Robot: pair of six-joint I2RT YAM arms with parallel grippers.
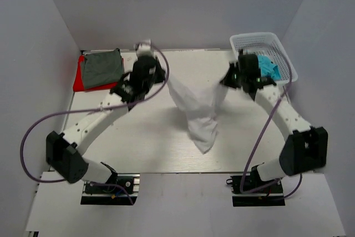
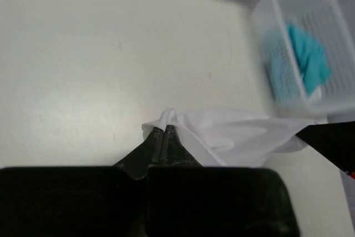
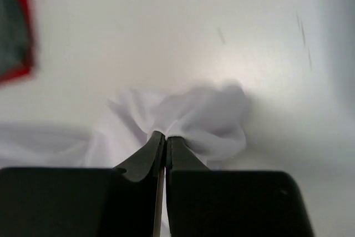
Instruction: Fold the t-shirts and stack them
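— White t-shirt, where is it?
— Over the middle of the table: left gripper clamped on its left corner, right gripper on its right; its bottom trails nearward.

The top external camera sits high behind the near edge of the table and looks down over all of it. The wrist cameras look closely along the left gripper and right gripper. All three share the white t-shirt.

The grey-green t-shirt covers most of the red t-shirt.
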